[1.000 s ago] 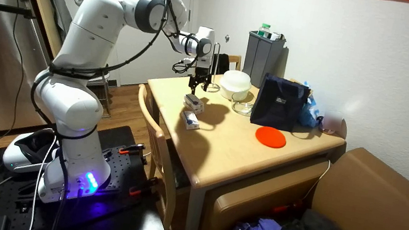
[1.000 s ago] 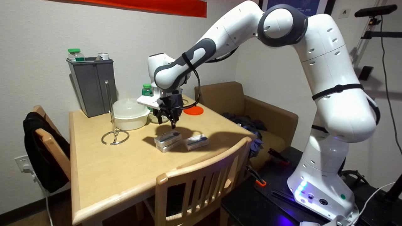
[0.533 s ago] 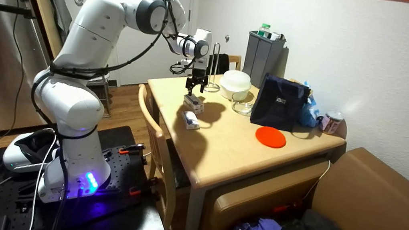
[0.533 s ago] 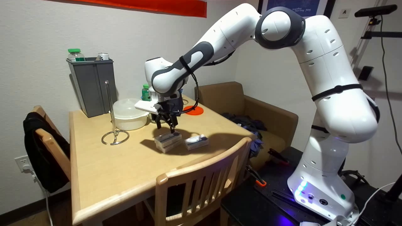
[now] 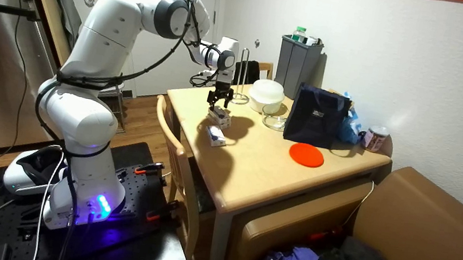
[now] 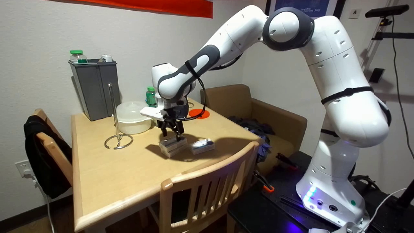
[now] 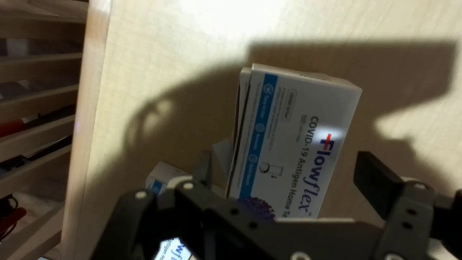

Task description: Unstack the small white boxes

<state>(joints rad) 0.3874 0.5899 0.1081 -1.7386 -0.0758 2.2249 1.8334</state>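
Two small white boxes lie stacked on the table. The upper box (image 6: 166, 142) rests on the lower box (image 6: 176, 151); both also show in the other views. In the wrist view the upper box (image 7: 278, 119) has a blue stripe and printed text, and only a thin edge of the lower box (image 7: 244, 77) shows. A third white box (image 6: 203, 147) lies alone beside the stack (image 5: 215, 137). My gripper (image 6: 171, 136) is open just above the stack. In the wrist view the fingers of the gripper (image 7: 290, 173) stand apart on either side of the upper box.
On the table (image 6: 106, 181) are a metal stand (image 6: 118, 142), a white lidded bowl (image 6: 133, 121), a glass bowl (image 5: 274, 120), a dark bag (image 5: 316, 115), a red disc (image 5: 306, 155) and a grey bin (image 6: 97, 90). A wooden chair (image 6: 207, 181) stands at the near edge.
My gripper has come down toward the stacked boxes, staying open. The boxes have not moved.
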